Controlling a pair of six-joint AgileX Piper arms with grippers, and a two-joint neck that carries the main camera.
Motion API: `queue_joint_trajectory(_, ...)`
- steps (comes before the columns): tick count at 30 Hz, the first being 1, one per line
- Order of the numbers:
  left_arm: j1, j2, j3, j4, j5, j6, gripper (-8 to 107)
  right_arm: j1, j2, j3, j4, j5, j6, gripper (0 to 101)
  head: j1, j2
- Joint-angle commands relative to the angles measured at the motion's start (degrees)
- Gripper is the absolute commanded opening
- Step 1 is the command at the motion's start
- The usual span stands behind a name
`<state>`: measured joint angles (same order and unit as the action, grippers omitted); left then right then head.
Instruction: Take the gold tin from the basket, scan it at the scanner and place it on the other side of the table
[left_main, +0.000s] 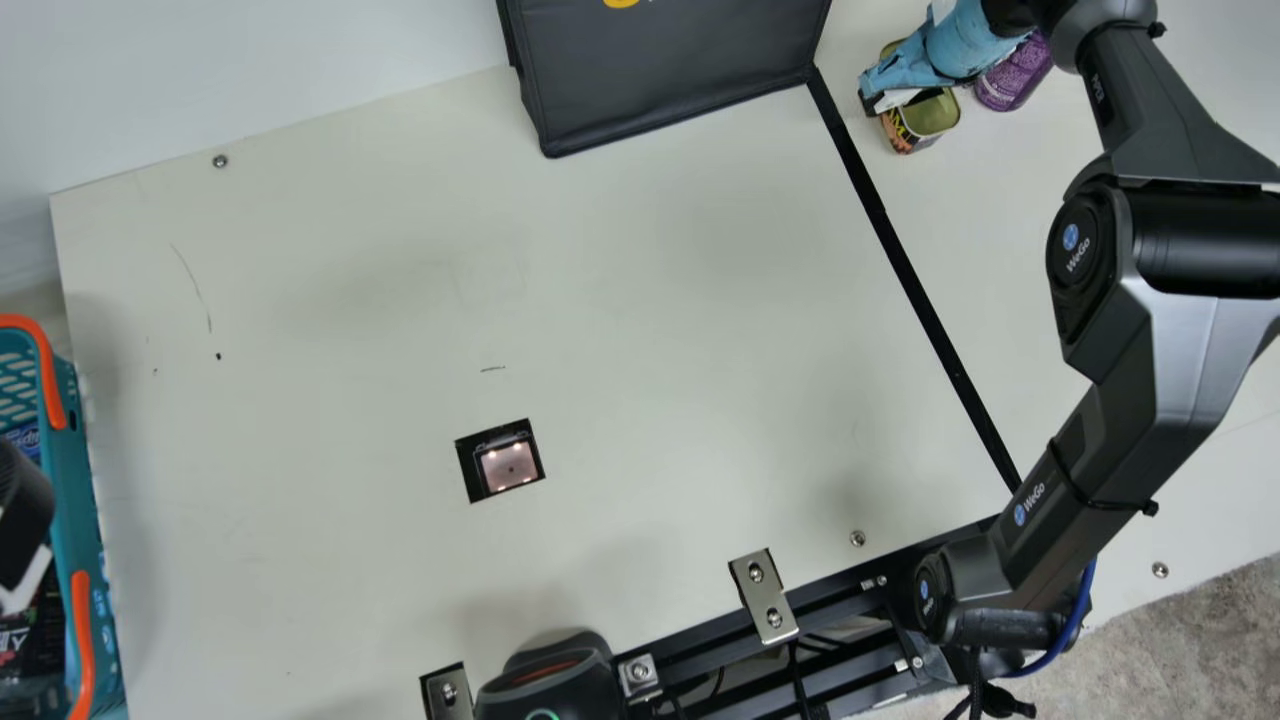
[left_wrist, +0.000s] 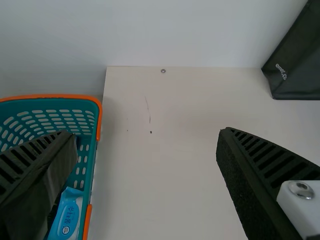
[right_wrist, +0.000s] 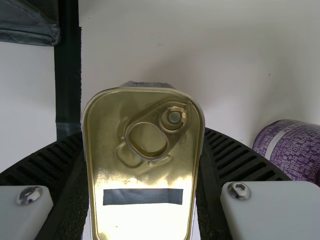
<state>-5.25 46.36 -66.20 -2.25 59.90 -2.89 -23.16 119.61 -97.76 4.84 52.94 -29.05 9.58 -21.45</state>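
At the main view's top right, beyond the black strip, my right gripper (left_main: 945, 50), partly wrapped in blue, holds the gold tin (left_main: 922, 120). The right wrist view has the tin (right_wrist: 145, 175), ring-pull lid toward the camera, clasped between the ribbed fingers of my right gripper (right_wrist: 144, 145); whether it touches the table I cannot tell. A dark part of my left gripper (left_main: 22, 520) shows at the basket (left_main: 88, 600), main view's left edge. Spread wide with nothing between its fingers, my left gripper (left_wrist: 145, 145) is beside the basket's orange rim (left_wrist: 50, 96). The scanner window (left_main: 510, 466) is lit in the table.
A purple can (left_main: 1015, 75) stands close to the tin. The black fabric box (left_main: 670, 60) is at the table's back edge. A dark device (left_main: 550, 685) and metal brackets (left_main: 764, 597) line the front edge. Inside the basket lies a blue packet (left_wrist: 67, 215).
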Motion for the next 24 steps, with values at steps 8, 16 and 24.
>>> queue_joint_trajectory(8, 0.0, 0.0, 0.0, 0.0, 0.0, 0.0, 90, 0.3, 0.5, 0.4, -0.9, -1.0, 0.7, 3, -1.7, -0.1)
queue_joint_trajectory(16, 0.0, 0.0, 0.0, 0.0, 0.0, 0.0, 90, 0.3, 0.8, 0.3, -1.1, -1.1, 1.2, 30, -1.7, -0.1)
queue_joint_trajectory(24, 0.0, 0.0, 0.0, 0.0, 0.0, 0.0, 90, 0.3, 0.9, 0.2, -1.1, -1.0, 1.3, 57, -1.7, -0.1)
